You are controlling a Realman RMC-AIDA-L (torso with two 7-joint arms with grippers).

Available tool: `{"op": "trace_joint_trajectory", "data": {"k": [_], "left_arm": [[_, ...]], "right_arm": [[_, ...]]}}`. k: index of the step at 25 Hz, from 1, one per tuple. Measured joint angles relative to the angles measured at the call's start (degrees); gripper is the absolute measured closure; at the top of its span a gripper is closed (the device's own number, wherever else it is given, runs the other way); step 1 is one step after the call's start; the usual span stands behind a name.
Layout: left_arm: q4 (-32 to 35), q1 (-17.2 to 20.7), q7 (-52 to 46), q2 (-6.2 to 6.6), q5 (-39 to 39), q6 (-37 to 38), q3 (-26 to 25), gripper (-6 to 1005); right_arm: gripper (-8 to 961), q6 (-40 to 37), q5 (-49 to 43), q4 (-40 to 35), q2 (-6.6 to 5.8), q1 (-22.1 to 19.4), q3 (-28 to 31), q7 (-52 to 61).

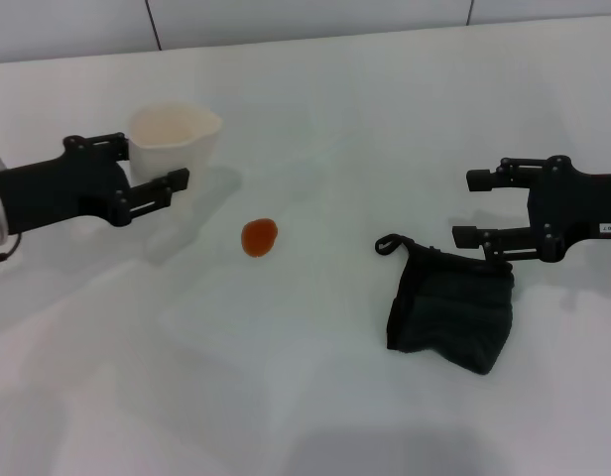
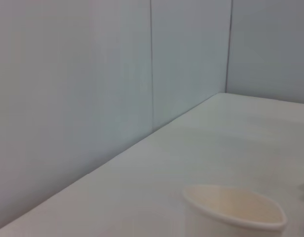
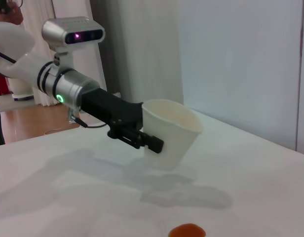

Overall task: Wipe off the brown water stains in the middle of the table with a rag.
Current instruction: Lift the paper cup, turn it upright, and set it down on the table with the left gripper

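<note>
- Left claw point(image 1: 155, 167): clamped on white cup point(image 1: 175, 136), held above table point(image 1: 315, 397); a tilt risks another spill.
- Right claw point(image 1: 481, 208): fingers apart, just above rag point(image 1: 451, 307).
- Brown stain point(image 1: 259, 237): mid-table, between cup and rag; a shallow pinch may slip off the cloth.

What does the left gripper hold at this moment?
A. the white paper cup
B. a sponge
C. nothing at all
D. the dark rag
A. In the head view the left gripper is shut on the squeezed white paper cup, while the rag lies on the table below the open right gripper.
</note>
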Motion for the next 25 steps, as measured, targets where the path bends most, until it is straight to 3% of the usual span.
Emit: {"op": "trace_joint_trajectory", "data": {"k": [13, 19, 25], "left_arm": [[7.67, 0.15, 0.73, 0.02, 0.2, -11.5, 0.0, 449], [10.4, -0.12, 0.87, -0.09, 0.34, -14.61, 0.0, 316], [13.13, -0.13, 1.71, -0.25, 0.42, -18.17, 0.0, 315]], "right_arm": [[176, 0.21, 0.01, 0.0, 0.0, 0.16, -0.71, -0.11], [176, 0.22, 0.03, 0.0, 0.0, 0.26, -0.71, -0.11], [176, 0.32, 0.03, 0.0, 0.0, 0.27, -0.71, -0.27]]}}
